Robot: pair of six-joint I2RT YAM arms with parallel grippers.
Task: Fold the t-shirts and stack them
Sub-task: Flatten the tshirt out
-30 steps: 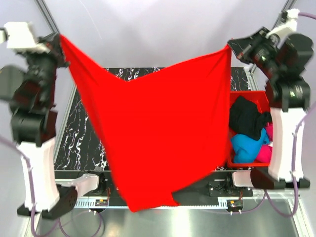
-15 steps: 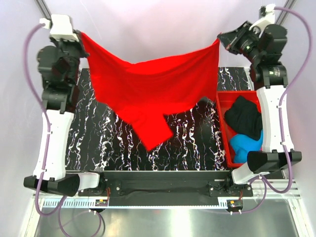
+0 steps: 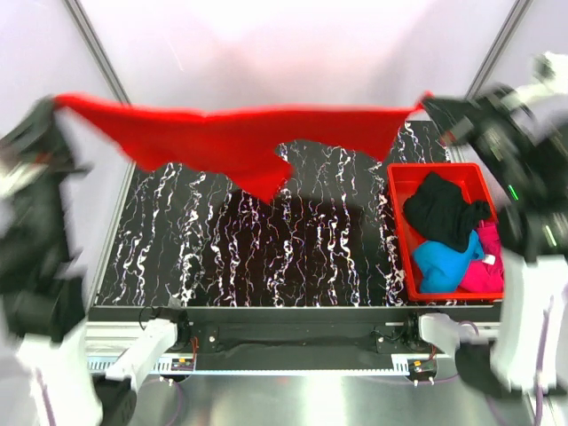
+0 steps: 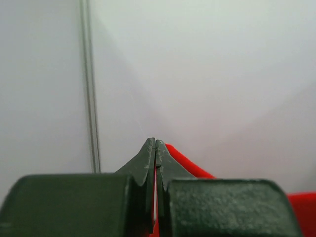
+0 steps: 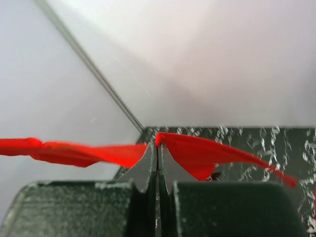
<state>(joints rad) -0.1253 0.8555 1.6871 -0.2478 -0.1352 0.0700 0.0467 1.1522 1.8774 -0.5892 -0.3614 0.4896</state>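
— Black table (image 3: 266, 257), glossy, shot through with white marble-like veins, with pale matte walls (image 3: 293, 53) around it. What's above it?

— One red t-shirt (image 3: 231, 138), soft plain cloth, pulled out into a long shallow band high over the far edge of the table. Its top edge runs nearly straight from side to side, and a loose pointed flap droops from the middle. It touches nothing below.

— Who holds it?

— Both arms, one at each end. The left gripper (image 4: 155, 143) has its dark, grainy, wedge-shaped fingers pressed tip to tip, with a thin red strip pinched in the seam between them. A slim metal post (image 4: 89, 84) stands against the wall behind.

— And the other side?

— The right gripper (image 5: 157, 145) is likewise clenched on a corner of the cloth, which fans out left and right of the tips in rumpled folds. In the top view both arms are smeared with blur.

— The remaining shirts?

— In a rigid red plastic bin (image 3: 399, 182), rectangular, at the table's right edge. A black tee (image 3: 439, 209) lies crumpled at the far end, a blue tee (image 3: 439, 264) is bunched nearer, and a pink tee (image 3: 484, 266) sits beside the blue one against the right wall.
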